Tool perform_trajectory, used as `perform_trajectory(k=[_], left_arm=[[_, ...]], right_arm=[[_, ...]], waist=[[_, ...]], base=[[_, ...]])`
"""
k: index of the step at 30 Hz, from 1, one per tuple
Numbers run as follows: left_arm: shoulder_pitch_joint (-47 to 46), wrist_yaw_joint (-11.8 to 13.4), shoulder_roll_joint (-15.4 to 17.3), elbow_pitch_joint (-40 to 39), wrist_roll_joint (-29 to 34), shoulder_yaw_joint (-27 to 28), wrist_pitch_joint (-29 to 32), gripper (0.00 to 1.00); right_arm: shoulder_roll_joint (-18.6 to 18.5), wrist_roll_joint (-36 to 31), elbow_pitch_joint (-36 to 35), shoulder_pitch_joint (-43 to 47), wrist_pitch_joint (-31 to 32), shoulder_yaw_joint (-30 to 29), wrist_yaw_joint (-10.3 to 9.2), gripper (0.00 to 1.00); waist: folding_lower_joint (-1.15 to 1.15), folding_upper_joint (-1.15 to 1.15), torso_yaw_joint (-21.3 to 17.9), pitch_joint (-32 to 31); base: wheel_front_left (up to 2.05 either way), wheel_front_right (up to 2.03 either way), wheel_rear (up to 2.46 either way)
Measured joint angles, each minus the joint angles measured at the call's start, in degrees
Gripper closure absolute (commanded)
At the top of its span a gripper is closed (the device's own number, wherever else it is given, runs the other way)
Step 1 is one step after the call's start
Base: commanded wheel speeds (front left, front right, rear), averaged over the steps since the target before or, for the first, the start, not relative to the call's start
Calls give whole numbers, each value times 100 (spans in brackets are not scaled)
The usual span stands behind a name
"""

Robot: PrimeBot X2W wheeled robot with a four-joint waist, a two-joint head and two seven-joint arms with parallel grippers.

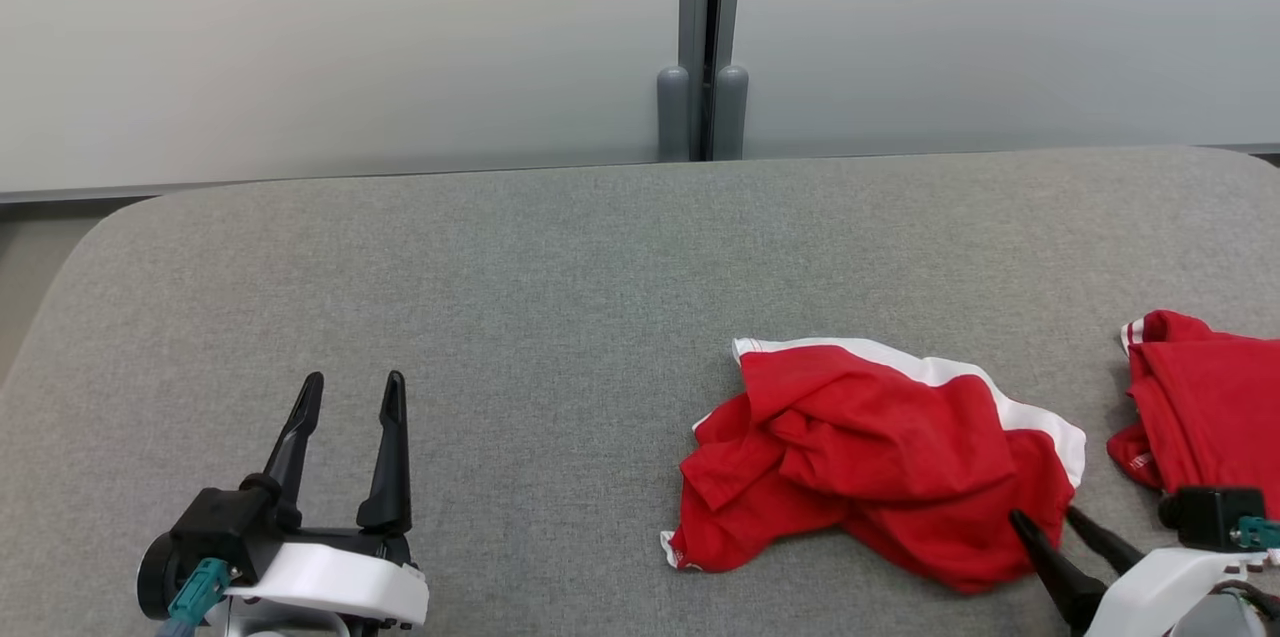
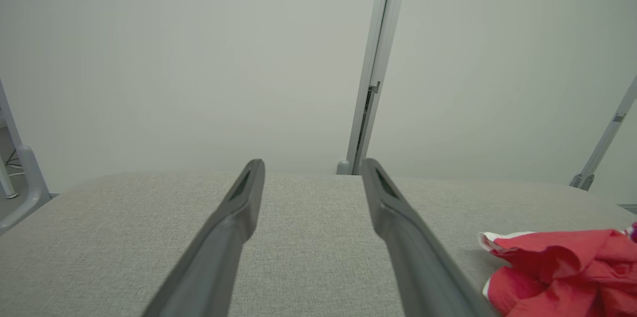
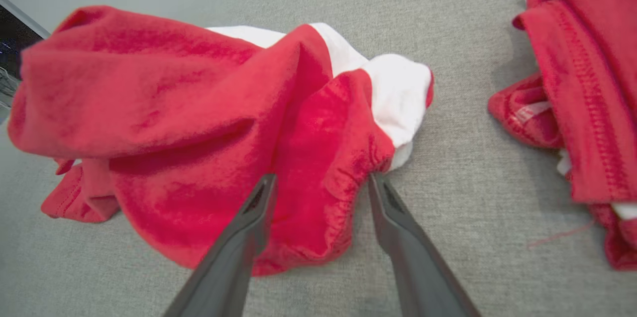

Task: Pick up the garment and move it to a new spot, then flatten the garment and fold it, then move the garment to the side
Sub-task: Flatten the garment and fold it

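Right gripper (image 3: 321, 177) gaping, straddling red-and-white garment (image 3: 174, 108) hem just ahead; best backing away after letting go, avoiding second red garment (image 3: 587, 83) rightward.

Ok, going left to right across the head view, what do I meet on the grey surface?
left gripper → crumpled red and white garment → second red garment at the right edge

Red-and-white garment (image 1: 880, 457), grey surface (image 1: 500, 317)

Bright, even, diffuse light; faint shadow beside garment (image 1: 870, 457); wide-angle wrist distortion.
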Motion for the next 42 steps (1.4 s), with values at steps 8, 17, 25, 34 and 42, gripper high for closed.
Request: perform_trajectory(k=[8,17,25,34,42], left_arm=[[26,9,54,9,-43,-13,48,0],[-169,-131,136,-77,-495,-38,987,0],[-937,-404,271,176,-1735,-343,3109,0],[-1971,-428,322,837,-3537,-433,5560,0],[-2582,-319,287,1625,-4378,-400,6926,0]], right_arm=[[34,-592,-354,144,-26,-857,0,0],[450,-1483,-1195,491,216,-1954,0,0],[965,-2164,-1864,678,411,-2642,0,0],[1329,-2633,-2236,649,404,-2915,0,0],[1504,-2737,-2163,479,389,-2776,0,0]], waist=[[0,0,1,-118],[0,0,-158,-70],[0,0,-416,72],[0,0,-766,346],[0,0,-1130,584]], base=[[0,0,0],[0,0,0],[0,0,0],[0,0,0],[0,0,0]])
